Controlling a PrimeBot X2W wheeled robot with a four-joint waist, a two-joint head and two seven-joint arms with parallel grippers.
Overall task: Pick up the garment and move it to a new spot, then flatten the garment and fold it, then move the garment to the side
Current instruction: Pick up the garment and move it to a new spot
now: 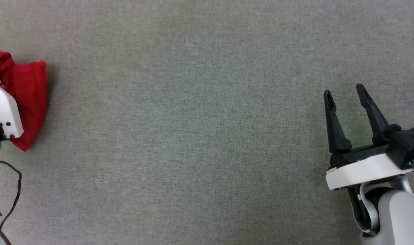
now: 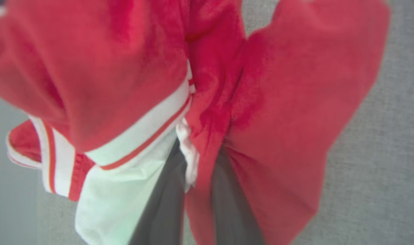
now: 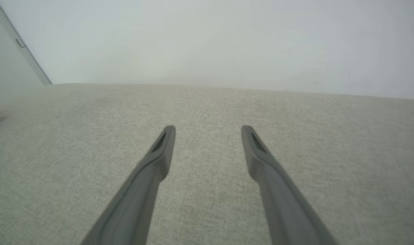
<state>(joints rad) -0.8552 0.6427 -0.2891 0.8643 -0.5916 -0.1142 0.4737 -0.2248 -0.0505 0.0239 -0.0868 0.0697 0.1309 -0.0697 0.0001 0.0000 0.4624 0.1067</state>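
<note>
Left wrist view, red garment [image 2: 295, 85] bunched, red-and-white striped trim [image 2: 142, 132]

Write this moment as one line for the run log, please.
step: pick up | left gripper: shut on garment | garment: bunched, not yet flattened | right gripper: open, empty, over grey surface

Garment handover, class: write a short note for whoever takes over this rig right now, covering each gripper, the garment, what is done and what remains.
Left gripper: shut on the garment, cloth pinched between its fingers.
Right gripper: open, holding nothing, over the grey surface at the right.
Garment: bunched at the surface's far left edge.
Done: grasp made.
Left: carry it to a new spot, flatten, fold, move aside.
</note>
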